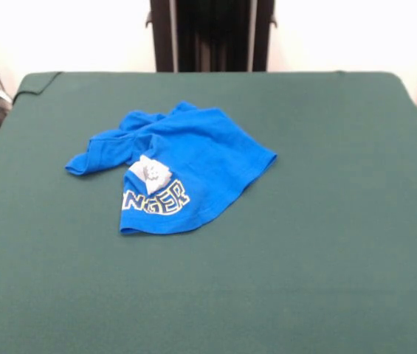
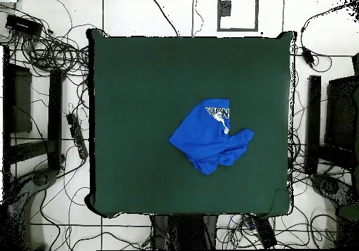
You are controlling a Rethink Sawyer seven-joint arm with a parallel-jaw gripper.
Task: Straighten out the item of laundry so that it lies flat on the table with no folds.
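Blue T-shirt (image 1: 186, 158) lay crumpled on the green bench (image 1: 326, 243), unstraightened. Next move, I judged: grasping a folded edge. No fingers showed, so their state was unknown.

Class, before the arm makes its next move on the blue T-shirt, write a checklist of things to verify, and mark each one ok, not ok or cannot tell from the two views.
1. T-shirt lies fully on the table, away from every edge: ok.
2. T-shirt lies flat with no folds: not ok; it is crumpled, with a sleeve bunched at one side and the printed letters partly folded over.
3. Nothing else lies on the green cloth near the shirt: ok.
4. Gripper position above the table: cannot tell; neither view shows it.
5. Gripper open and ready to grasp: cannot tell.
6. A free hem edge shows for grasping: ok; the hem by the letters lies exposed on the cloth.
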